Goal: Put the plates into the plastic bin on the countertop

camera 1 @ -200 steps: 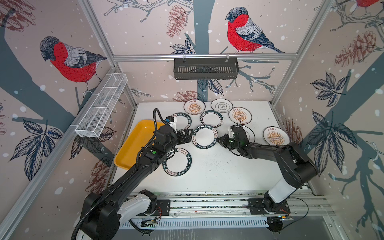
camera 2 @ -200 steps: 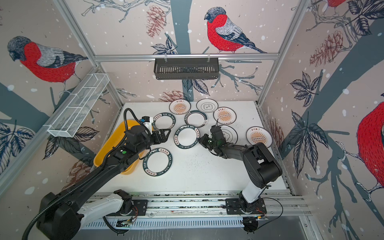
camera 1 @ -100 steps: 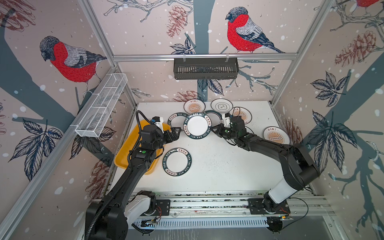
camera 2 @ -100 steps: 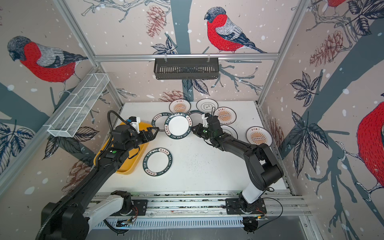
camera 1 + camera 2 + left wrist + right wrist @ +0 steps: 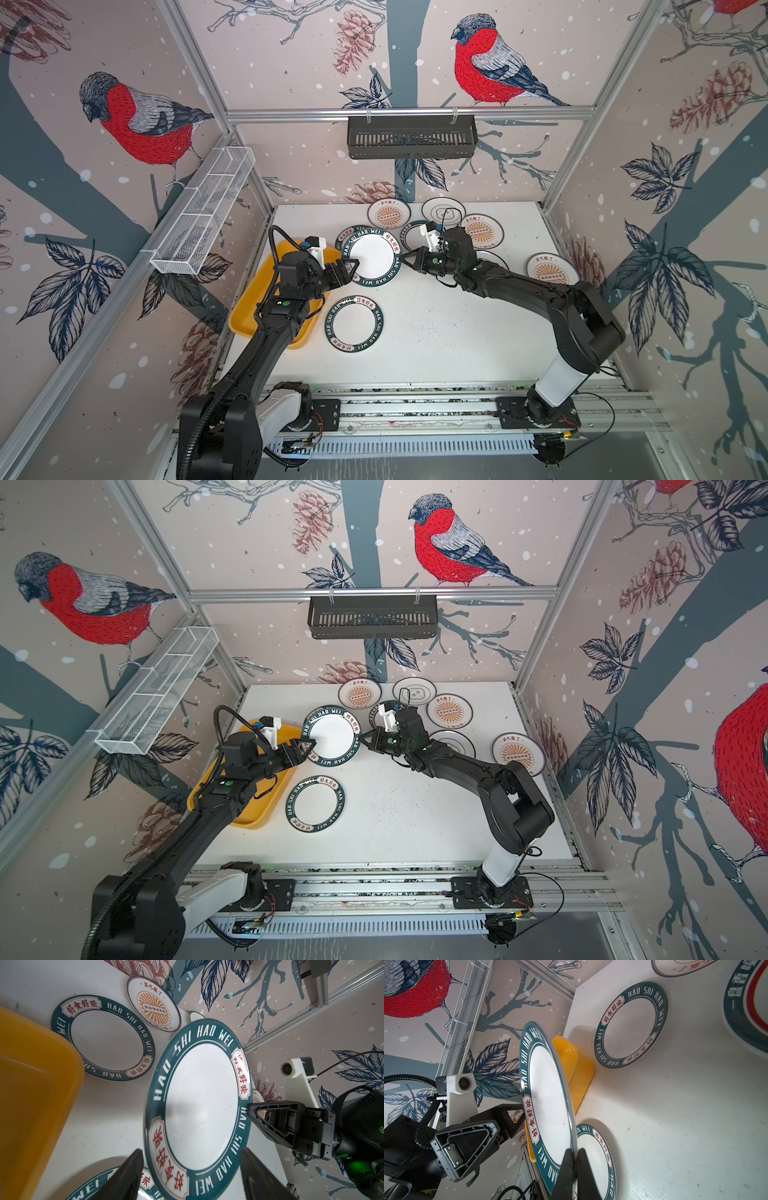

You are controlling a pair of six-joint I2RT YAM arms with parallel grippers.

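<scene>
Above white countertop [image 5: 436, 332], just beside yellow plastic bin [image 5: 249, 320]: green-rimmed plate [image 5: 371, 262] held aloft, tilted. Likely stiff, glossy, slippery, breakable, so best taken by the rim. Pinched tight at one edge by right gripper [image 5: 407, 262]; straddled opposite by left gripper [image 5: 351, 268], jaws spread, not yet gripping

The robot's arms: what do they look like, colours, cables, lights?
Left arm and right arm are black, each with a white section near its base. A ribbed black hose runs along the left one; thin black wires hang by the right's base. Each carries a white camera bracket and green light. Left gripper and right gripper have black triangular fingers.
</scene>
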